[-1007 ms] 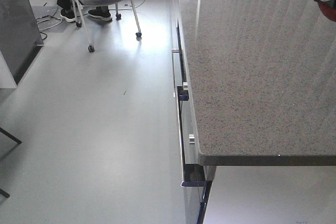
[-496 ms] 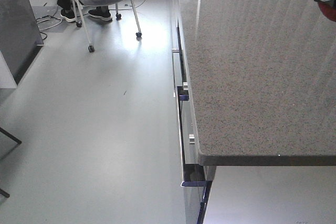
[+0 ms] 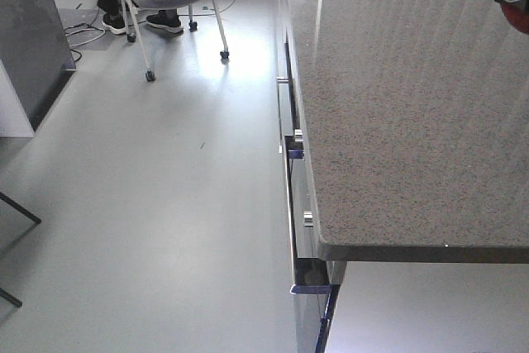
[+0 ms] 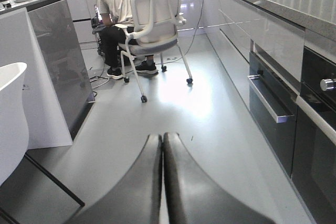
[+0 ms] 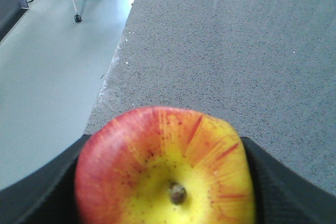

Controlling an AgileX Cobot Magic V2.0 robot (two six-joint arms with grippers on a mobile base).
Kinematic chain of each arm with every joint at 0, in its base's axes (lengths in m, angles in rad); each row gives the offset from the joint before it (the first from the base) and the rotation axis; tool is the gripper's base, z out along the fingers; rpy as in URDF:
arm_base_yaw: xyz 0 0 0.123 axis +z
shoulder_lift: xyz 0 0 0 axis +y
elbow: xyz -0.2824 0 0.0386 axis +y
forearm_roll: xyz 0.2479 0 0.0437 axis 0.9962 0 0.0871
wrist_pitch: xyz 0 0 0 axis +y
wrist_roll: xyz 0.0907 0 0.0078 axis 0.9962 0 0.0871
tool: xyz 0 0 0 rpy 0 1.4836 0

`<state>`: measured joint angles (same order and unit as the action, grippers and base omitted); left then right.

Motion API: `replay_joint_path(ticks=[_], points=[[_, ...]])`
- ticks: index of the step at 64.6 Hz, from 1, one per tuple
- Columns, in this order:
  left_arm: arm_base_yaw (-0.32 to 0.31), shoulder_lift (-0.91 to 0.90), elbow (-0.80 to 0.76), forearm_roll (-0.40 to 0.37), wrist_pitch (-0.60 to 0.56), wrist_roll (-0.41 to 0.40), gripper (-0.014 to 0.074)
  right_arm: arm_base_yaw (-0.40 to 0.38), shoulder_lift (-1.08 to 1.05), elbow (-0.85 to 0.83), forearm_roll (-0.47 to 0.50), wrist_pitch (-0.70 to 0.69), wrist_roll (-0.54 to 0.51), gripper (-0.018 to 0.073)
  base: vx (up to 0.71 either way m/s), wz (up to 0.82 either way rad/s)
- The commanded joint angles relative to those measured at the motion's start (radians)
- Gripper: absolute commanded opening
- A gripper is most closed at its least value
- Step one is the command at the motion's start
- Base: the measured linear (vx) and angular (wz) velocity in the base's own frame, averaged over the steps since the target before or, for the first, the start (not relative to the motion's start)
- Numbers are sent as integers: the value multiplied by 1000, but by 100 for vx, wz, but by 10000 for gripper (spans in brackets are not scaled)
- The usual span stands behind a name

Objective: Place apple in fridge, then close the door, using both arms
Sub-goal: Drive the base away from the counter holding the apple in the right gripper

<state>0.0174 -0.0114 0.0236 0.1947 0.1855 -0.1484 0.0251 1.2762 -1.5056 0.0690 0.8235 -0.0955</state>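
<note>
- The right pincer (image 5: 164, 195) was clamped on the apple (image 5: 165, 166), above the desk (image 5: 236, 51) edge.
- The left pincer (image 4: 162, 177) was pressed together, empty.
- Likely risk: the round apple slipping out during travel, since no fridge was in view.

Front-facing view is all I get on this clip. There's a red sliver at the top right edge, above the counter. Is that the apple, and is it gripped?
Observer: Yes. The right wrist view shows the apple clamped between the jaws of the right gripper, stem end facing the camera, with the speckled counter behind it.
Operator: And the left arm?
Observer: The left gripper has its jaws pressed together with nothing between them, pointing along the aisle floor.
Operator: Who's on the chair?
Observer: No one. A person in a light shirt is behind the white chair, back to the camera.
</note>
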Motion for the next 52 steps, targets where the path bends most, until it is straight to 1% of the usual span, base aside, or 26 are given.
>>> replay_joint_path(ticks=[1, 24, 52], points=[[-7, -15, -17, -9, -69, -4, -6, -4, -27, -30, -1, -75, -7, 149, -1, 8], [-7, -15, -17, -9, -69, -4, -6, -4, -27, -30, -1, -73, -7, 149, -1, 19], [-7, -15, -17, -9, -69, -4, -6, -4, -27, -30, -1, -73, -7, 149, 0, 42]])
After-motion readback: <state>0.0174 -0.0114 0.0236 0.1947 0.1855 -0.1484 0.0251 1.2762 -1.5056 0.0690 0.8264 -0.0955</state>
